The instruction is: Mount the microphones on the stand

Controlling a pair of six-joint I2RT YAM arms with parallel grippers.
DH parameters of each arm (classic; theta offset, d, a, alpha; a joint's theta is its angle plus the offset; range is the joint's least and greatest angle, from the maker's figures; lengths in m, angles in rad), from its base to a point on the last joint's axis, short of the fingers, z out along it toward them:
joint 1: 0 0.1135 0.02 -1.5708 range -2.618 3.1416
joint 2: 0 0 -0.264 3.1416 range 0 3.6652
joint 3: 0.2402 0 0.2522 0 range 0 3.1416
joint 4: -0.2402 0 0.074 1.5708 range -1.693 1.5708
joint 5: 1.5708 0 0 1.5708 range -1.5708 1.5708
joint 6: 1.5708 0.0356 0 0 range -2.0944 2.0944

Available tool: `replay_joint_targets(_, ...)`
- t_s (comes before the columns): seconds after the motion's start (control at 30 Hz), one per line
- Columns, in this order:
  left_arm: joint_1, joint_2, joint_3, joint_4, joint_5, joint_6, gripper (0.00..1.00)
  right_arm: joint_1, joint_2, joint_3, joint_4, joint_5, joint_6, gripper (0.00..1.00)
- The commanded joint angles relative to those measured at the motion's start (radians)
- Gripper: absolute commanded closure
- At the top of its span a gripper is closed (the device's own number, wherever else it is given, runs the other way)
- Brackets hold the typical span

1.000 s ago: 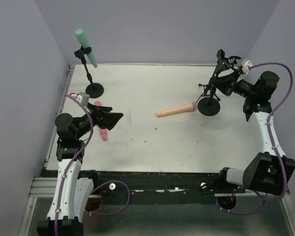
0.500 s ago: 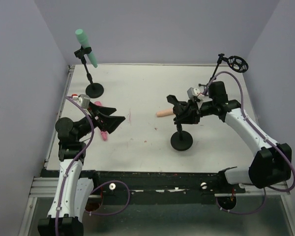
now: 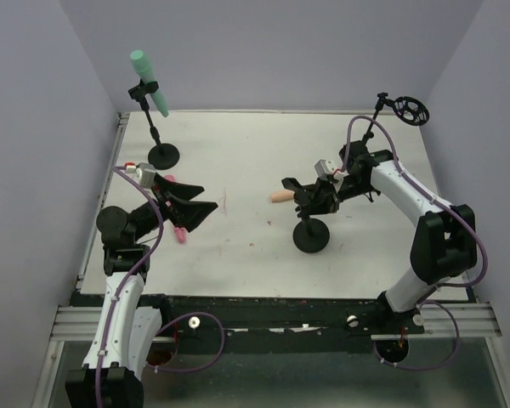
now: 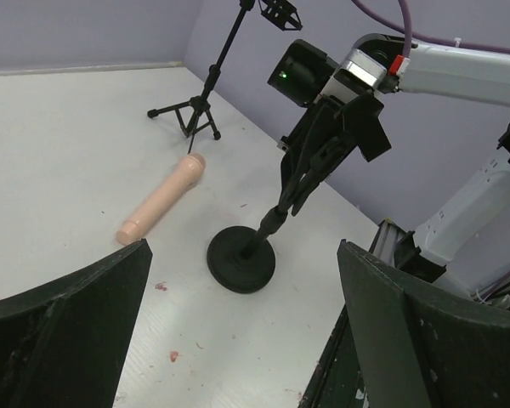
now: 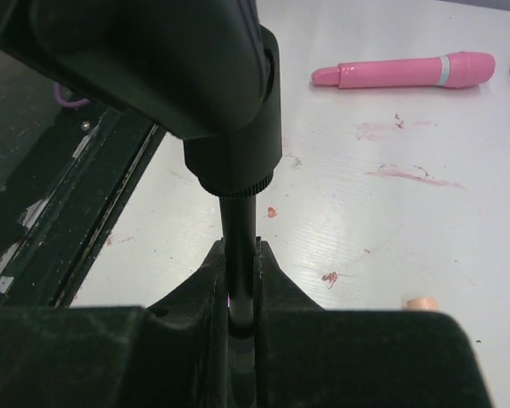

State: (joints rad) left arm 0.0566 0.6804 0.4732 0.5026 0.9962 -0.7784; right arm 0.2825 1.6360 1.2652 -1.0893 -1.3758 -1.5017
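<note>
The right gripper (image 3: 306,201) is squeezing its fingers tight on the pole of a black round-foot stand (image 3: 311,237) in the middle of the white table (image 3: 238,153). From above, that stand and arm are hiding most of the peach-tan microphone (image 4: 160,210). It is lying flat just behind them, its round head pointing toward the tripod stand (image 3: 376,115) at the back right. The left gripper (image 3: 206,200) is hanging with fingers wide apart over the pink microphone (image 3: 179,232), which is lying flat. The teal-green microphone (image 3: 150,83) is sitting tilted in the back left stand (image 3: 162,155), head up.
</note>
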Motion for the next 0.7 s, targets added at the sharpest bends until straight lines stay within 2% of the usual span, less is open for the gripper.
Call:
replay_joint_targets(0.0,-0.006,0.002,-0.013,0.054,0.030,-0.016,0.02,0.007,0.024,-0.010,-0.107,0.006,-0.154,0.91)
replay_joint_targets(0.1,-0.011,0.001,-0.016,0.056,0.030,-0.015,0.02,-0.005,0.019,-0.046,-0.064,0.018,-0.120,0.88)
replay_joint_targets(0.2,-0.014,0.001,-0.018,0.056,0.030,-0.013,0.02,-0.028,0.005,-0.058,-0.052,0.018,-0.101,0.76)
replay_joint_targets(0.53,-0.026,-0.012,-0.019,0.054,0.030,-0.009,0.02,-0.115,-0.019,-0.069,-0.110,0.012,-0.106,0.60)
replay_joint_targets(0.67,-0.031,-0.022,-0.018,0.048,0.027,-0.001,0.02,-0.160,-0.034,-0.089,-0.104,0.029,-0.056,0.48)
